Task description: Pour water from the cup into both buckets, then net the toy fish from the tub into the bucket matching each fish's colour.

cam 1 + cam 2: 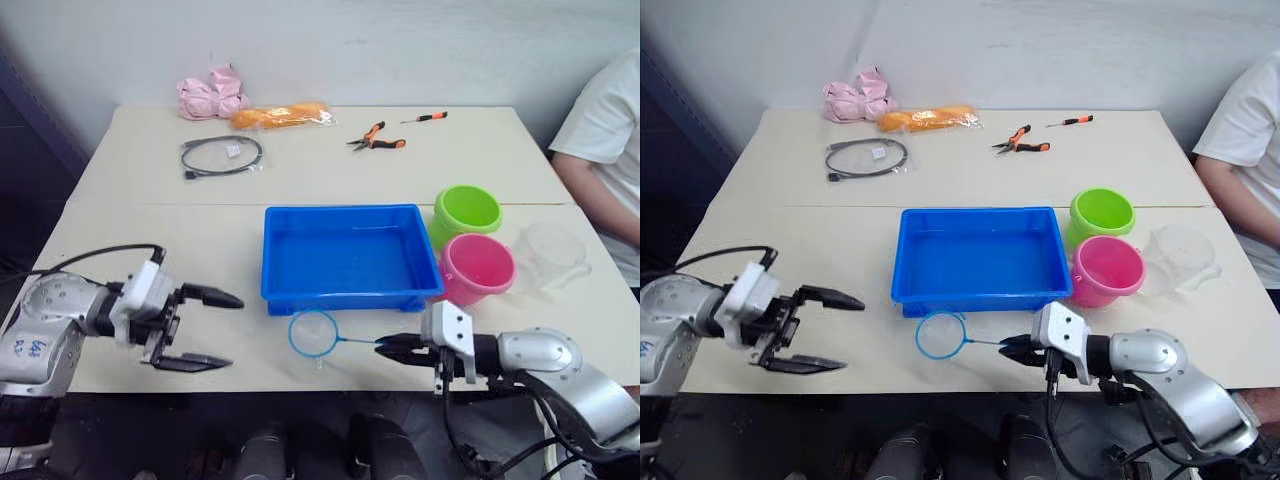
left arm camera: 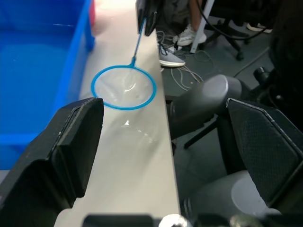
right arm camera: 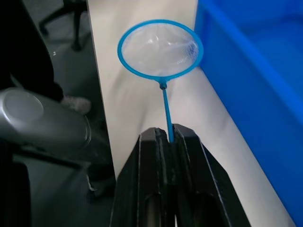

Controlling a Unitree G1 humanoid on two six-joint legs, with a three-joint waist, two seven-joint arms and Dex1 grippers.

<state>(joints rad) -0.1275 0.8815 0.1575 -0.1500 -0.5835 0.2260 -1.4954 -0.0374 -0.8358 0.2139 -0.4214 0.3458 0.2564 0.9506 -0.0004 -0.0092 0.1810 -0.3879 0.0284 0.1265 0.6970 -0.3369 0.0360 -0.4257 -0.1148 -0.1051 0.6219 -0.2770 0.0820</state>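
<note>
Across the beige table (image 1: 150, 230), the net (image 1: 314, 334) lies low at centre frame, just below the tub (image 1: 350, 258). My right gripper (image 1: 385, 346) pinches its handle; my left gripper (image 1: 205, 328) gapes wide, empty, lower left.

Glossy blue plastic tub (image 1: 345, 262); glossy plastic green bucket (image 1: 466, 212) and pink bucket (image 1: 477, 268); clear see-through plastic cup (image 1: 549, 255); fine translucent mesh in the net (image 3: 160, 48); smooth matt beige worktop (image 1: 150, 240); matt black end effector fingers (image 2: 71, 142)
</note>
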